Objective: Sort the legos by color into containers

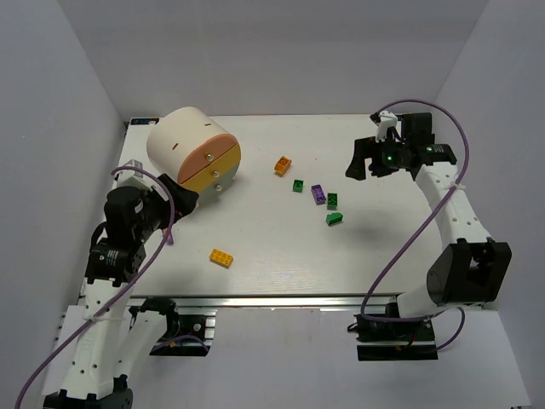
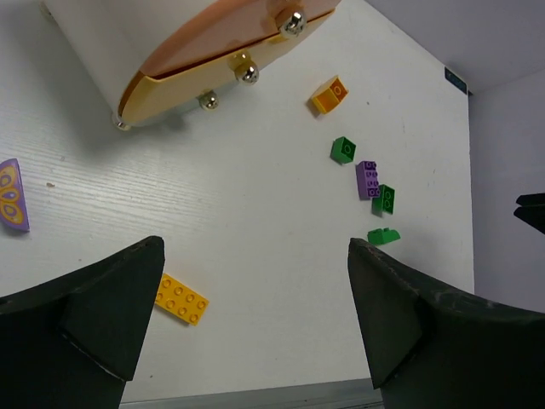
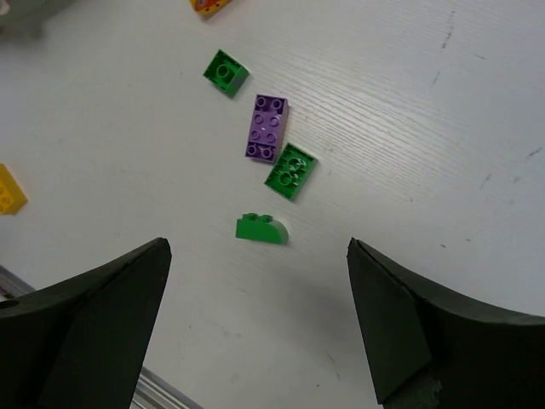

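Since nothing is sorted yet and all six bricks lie loose on the counter (image 1: pixel 255 281), I judge the first pick comes down to which arm is nearer which brick. The right end effector (image 3: pixel 257 247) hangs released, its jaws spread wide with nothing between them. The rounded green brick (image 3: pixel 262 228) lies almost on its centre line, just ahead of the gap. That brick's long axis runs across the gap from one jaw toward the other, so a straight drop would close the jaws on its short ends. I would probably turn the wrist first to take it across its narrow sides.

Just beyond it a flat green brick (image 3: pixel 290 171) touches the corner of the purple brick (image 3: pixel 266 128). A square green brick (image 3: pixel 226 72) sits apart, further on. This whole group is nearer the right arm than the left.

The left end effector (image 2: pixel 254 247) is likewise released and empty, close beside the drum (image 1: pixel 192 141). The yellow brick (image 2: pixel 181 298) lies just inside its left jaw, set at a slant to the gap. It is plainly the left arm's brick. The orange brick (image 1: pixel 283 164) sits between the drum and the green group.

The drawers (image 1: pixel 213 170) face the bricks from the counter's far left. None of them is pulled out to receive a brick.
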Tool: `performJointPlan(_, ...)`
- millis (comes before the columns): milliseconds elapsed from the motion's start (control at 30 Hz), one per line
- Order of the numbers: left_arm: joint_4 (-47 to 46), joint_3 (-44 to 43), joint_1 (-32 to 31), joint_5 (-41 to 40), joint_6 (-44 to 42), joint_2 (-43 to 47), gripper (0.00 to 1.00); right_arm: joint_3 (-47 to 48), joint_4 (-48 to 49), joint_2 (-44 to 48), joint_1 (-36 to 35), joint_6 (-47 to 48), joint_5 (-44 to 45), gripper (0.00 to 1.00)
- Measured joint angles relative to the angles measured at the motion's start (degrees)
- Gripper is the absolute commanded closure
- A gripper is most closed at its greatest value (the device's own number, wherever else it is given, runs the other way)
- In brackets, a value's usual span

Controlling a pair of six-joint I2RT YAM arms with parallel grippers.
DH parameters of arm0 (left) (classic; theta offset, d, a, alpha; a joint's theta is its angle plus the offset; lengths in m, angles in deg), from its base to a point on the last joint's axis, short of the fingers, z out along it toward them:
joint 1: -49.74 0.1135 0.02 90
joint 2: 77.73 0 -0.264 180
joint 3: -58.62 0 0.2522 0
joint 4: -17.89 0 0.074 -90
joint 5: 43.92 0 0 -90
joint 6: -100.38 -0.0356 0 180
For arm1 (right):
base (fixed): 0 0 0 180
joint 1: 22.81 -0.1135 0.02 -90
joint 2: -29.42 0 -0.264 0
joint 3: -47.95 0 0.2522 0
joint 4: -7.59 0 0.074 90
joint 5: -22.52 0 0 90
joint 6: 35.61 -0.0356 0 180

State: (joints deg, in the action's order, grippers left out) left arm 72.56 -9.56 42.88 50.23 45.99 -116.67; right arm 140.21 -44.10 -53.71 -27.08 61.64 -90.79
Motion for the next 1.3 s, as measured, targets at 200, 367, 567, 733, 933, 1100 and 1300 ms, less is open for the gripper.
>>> performJointPlan(200, 0.0, 1.9, 0.0, 1.3, 0.6, -1.0, 0.02, 5.5, -2.8, -5.1, -0.2, 3.6, -8.3, 0.11)
performJointPlan(367, 0.0, 2.8, 0.0, 1.5, 1.4, -0.6, 0.05, 7.8, -6.2, -6.8, -1.4, 14.0, -15.4, 0.11)
performJointPlan(567, 0.7, 3.8, 0.0, 1.4, 3.2, -0.7, 0.55, 11.3, -8.7, -9.2, -9.2, 23.4, -17.3, 0.11)
performJointPlan(733, 2.2, 4.2, 0.0, 0.8, 4.4, -1.6, 0.63, 12.6, -0.6, -11.0, -18.0, 17.4, -21.7, 0.83)
performJointPlan(933, 4.8, 4.1, 0.0, -1.4, 6.3, -1.8, 0.19, 21.0, 14.6, -22.2, -27.3, -5.9, -18.2, 0.42)
performJointPlan(1100, 6.6, 4.1, 0.1, -2.2, 8.2, -0.8, 0.19, 29.6, 21.6, -32.8, -32.5, -21.6, -12.9, 0.11)
performJointPlan(1300, 8.7, 4.1, 0.0, -2.8, 9.9, 1.6, 0.19, 36.0, 25.5, -39.1, -37.4, -34.0, -6.0, 0.11)
